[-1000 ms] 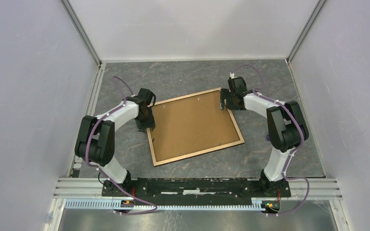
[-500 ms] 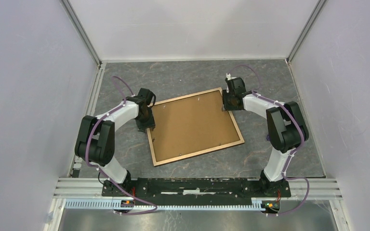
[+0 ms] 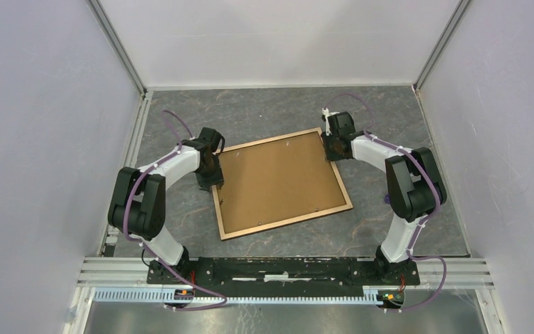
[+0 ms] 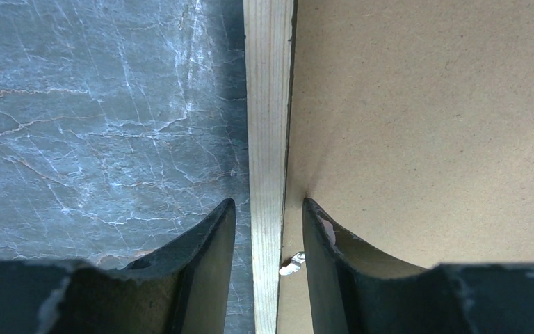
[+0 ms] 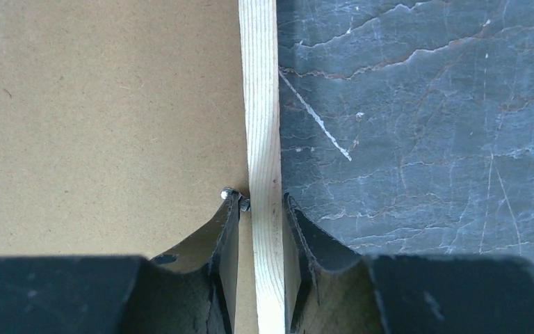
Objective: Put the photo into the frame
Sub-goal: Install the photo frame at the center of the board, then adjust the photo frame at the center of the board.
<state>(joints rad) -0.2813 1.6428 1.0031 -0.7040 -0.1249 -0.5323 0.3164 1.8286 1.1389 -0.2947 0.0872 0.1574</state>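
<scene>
Frame (image 3: 286, 221) lies back-up on worktop (image 3: 264, 111). Right hand (image 5: 261, 202) pinches 1 rail; left hand (image 4: 269, 205) straddles opposite rail, unclamped: probably readying to turn frame on worktop.

R gripper (image 5: 259, 205) edged fwd a bit; its jaws, wide a sec ago, now pinch frame (image 5: 264, 104) rail between them.

A robotics lab cell: white panels (image 3: 35, 139) on aluminium posts (image 3: 118, 49) wall a marbled tabletop (image 3: 264, 111), with a mounting rail (image 3: 111, 270) at its near edge.
</scene>
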